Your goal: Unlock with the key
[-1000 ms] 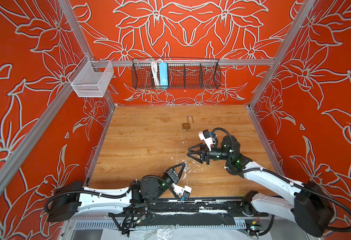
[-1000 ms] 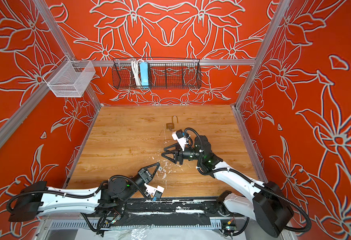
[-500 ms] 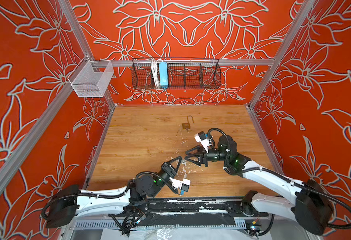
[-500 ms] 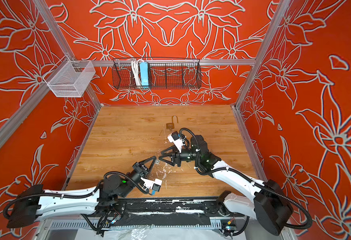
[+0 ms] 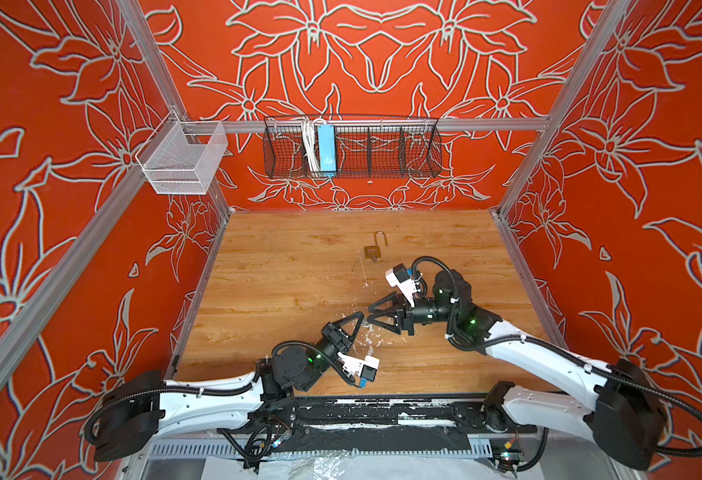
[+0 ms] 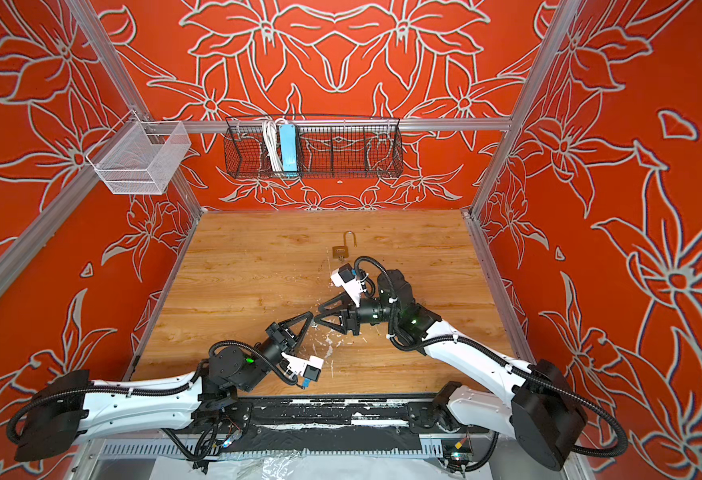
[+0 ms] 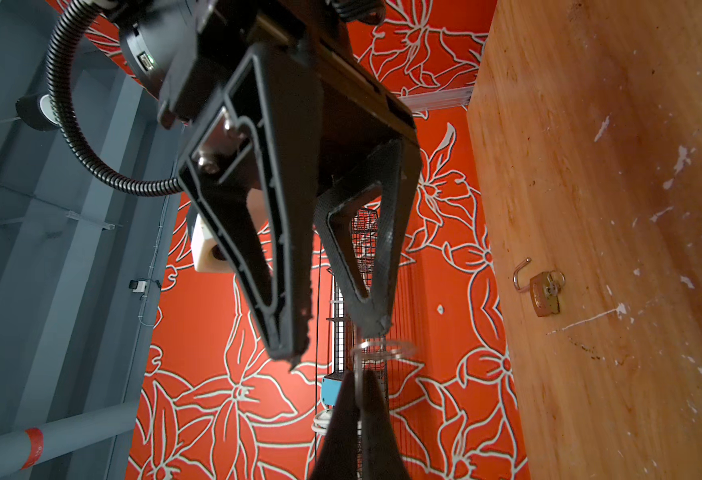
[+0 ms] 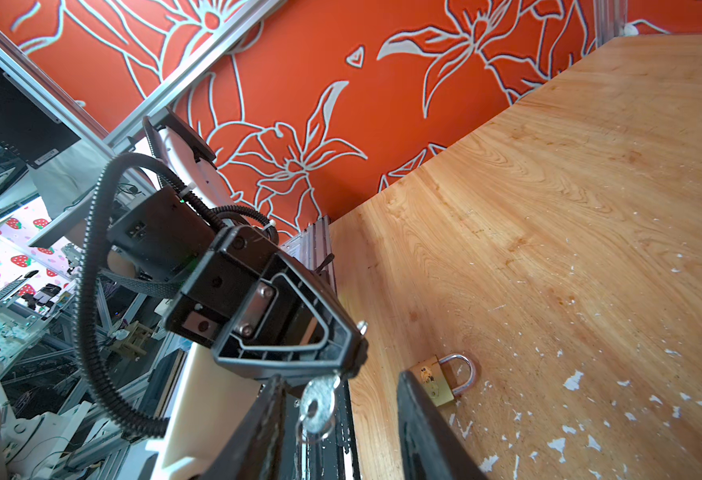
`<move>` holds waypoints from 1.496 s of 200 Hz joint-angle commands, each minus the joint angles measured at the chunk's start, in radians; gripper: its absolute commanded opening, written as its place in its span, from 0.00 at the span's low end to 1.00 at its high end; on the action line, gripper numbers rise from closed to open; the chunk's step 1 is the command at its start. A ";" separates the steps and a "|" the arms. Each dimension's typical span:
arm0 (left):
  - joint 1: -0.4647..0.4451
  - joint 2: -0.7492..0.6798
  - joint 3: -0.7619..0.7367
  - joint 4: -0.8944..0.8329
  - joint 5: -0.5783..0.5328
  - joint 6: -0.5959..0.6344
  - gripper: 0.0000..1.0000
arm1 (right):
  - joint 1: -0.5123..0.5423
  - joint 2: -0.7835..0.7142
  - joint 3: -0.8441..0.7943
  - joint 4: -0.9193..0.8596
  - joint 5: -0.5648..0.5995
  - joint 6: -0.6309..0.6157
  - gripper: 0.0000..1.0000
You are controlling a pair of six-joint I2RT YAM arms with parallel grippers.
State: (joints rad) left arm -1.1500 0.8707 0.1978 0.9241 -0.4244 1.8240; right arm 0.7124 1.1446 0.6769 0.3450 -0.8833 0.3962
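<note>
Top views first. Both show the padlock (image 5: 373, 250) lying flat on the wooden table (image 5: 283, 266), toward the back and a bit right of centre, well apart from both arms. Its shackle reads like a hook from up here, but I can't tell for sure whether it's latched. Nearer the front, the left gripper (image 5: 361, 316) and the right gripper (image 5: 369, 314) meet tip to tip above the table. Left's jaws are pinched together to a point. Right's are spread, with left's tip right at the gap. The key itself is too small to make out from here.

Left wrist view: the left gripper's fingers (image 7: 382, 440) are pressed together, and a thin key ring (image 7: 382, 348) sticks out past their tips. The right gripper (image 7: 337, 338) faces the camera with its jaws apart, one fingertip just beside the ring. The padlock (image 7: 544, 293) sits off on the table, well away.

Right wrist view: this is the best look at the key (image 8: 319, 397). It's silver, and its head with the hole hangs out of the left gripper's (image 8: 347, 368) closed tip, so left is clamped on the key. The right gripper's fingers (image 8: 424, 436) stand on either side of the key with space around it, not gripping anything as far as I can see. The padlock (image 8: 441, 380), brass body with a silver shackle, lies on the table and shows just beside one of those fingers.
</note>
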 commanded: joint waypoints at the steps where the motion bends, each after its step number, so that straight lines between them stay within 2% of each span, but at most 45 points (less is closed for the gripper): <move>1: 0.007 -0.012 -0.001 0.039 0.017 -0.009 0.00 | 0.014 0.023 0.035 -0.012 -0.016 -0.018 0.45; 31: 0.007 -0.013 0.000 0.040 0.011 -0.003 0.00 | 0.031 0.043 0.054 -0.041 -0.021 -0.033 0.35; 81: 0.007 -0.012 0.003 0.056 -0.010 0.002 0.00 | 0.034 0.061 0.079 -0.101 -0.024 -0.059 0.35; 170: 0.009 0.021 0.012 0.100 -0.062 0.013 0.00 | 0.034 0.060 0.112 -0.186 -0.044 -0.095 0.27; 203: 0.009 0.008 0.012 0.090 -0.057 0.007 0.00 | 0.034 0.064 0.112 -0.189 -0.042 -0.097 0.14; 221: 0.009 -0.003 0.011 0.080 -0.051 0.002 0.00 | 0.034 0.063 0.112 -0.195 -0.028 -0.103 0.11; 243: 0.009 -0.027 0.009 0.037 -0.033 -0.019 0.00 | 0.033 0.063 0.113 -0.198 -0.020 -0.108 0.00; 273: 0.009 -0.080 0.009 -0.018 -0.007 -0.066 0.00 | 0.033 0.060 0.112 -0.205 -0.006 -0.114 0.00; 280: 0.009 -0.098 0.011 -0.037 0.002 -0.087 0.09 | 0.032 0.057 0.110 -0.206 -0.001 -0.116 0.00; 285: 0.010 -0.112 0.013 -0.054 0.006 -0.107 0.23 | 0.033 0.054 0.107 -0.205 0.005 -0.118 0.00; 286: 0.010 -0.115 0.013 -0.058 0.007 -0.110 0.30 | 0.032 0.054 0.107 -0.205 0.007 -0.119 0.00; 287: 0.010 -0.118 0.014 -0.062 0.009 -0.114 0.53 | 0.032 0.053 0.106 -0.205 0.008 -0.120 0.00; 288: 0.011 -0.121 0.015 -0.067 0.009 -0.119 0.64 | 0.032 0.052 0.106 -0.205 0.010 -0.121 0.00; 289: 0.011 -0.124 0.016 -0.071 0.011 -0.123 0.83 | 0.032 0.052 0.106 -0.205 0.011 -0.122 0.00; 290: 0.012 -0.128 0.016 -0.077 0.013 -0.128 0.93 | 0.032 0.051 0.106 -0.204 0.012 -0.122 0.00; 291: 0.012 -0.131 0.017 -0.082 0.014 -0.131 0.98 | 0.032 0.051 0.106 -0.206 0.014 -0.124 0.00; 299: 0.019 -0.161 0.023 -0.130 0.026 -0.174 0.97 | 0.032 0.045 0.101 -0.210 0.031 -0.133 0.00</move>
State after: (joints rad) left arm -1.1450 0.7853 0.1978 0.8494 -0.4408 1.7828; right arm 0.7437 1.2026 0.7681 0.1490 -0.8986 0.3199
